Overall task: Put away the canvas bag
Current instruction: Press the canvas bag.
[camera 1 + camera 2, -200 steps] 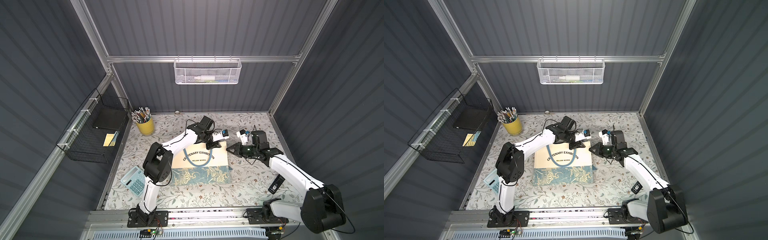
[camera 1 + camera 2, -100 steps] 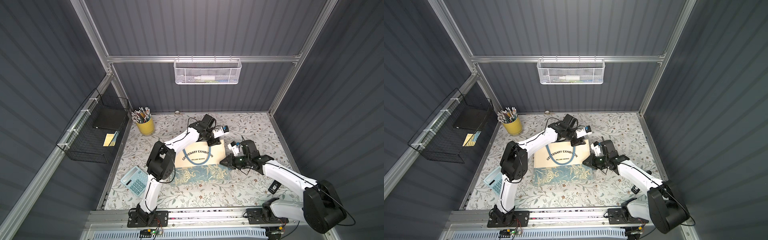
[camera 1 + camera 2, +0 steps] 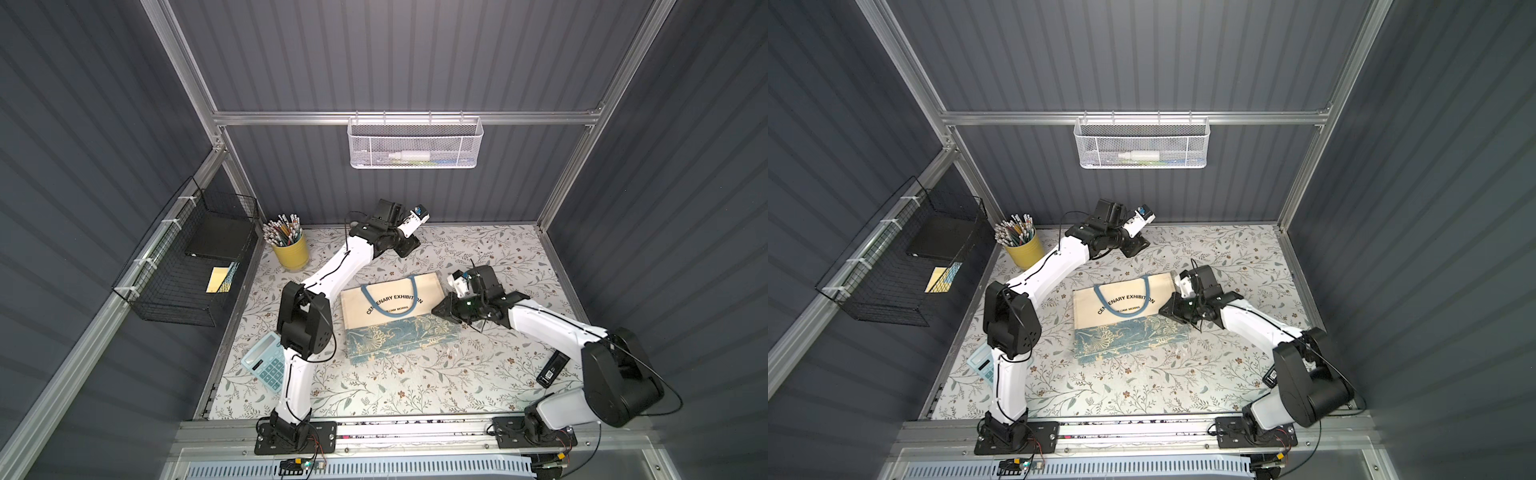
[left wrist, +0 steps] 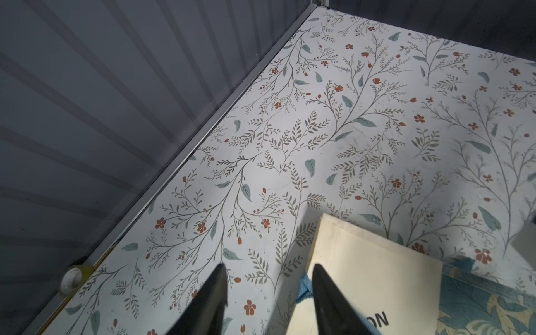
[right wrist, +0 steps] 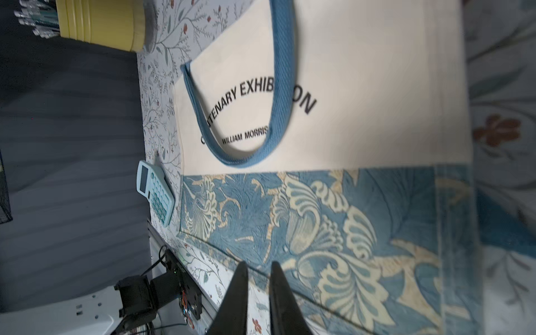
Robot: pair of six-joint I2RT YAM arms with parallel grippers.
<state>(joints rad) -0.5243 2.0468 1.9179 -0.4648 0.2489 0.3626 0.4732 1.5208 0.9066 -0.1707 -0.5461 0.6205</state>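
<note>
On the flowery tabletop, in the middle between the two arms, the canvas bag lies flat with its words facing up and its top edge toward the back wall. It looks like soft cloth, so I think it is light and floppy. Lift one side and the rest will likely sag, fold and drag (not like a box that comes up all in one piece). Its wide cream face and its blue and gold flower band lie so flat that there is little to pinch there. The blue handle looks like the best place to take hold, because this thick, rough strap lies in a loop on top of the cloth and should not slip. A corner of the top edge could work too. The left pincer is up near the back wall, with its two fingers well apart and nothing between them. The right pincer is low at the bag's side edge, with its fingers only a little apart and holding nothing. It does not touch the cloth.
</note>
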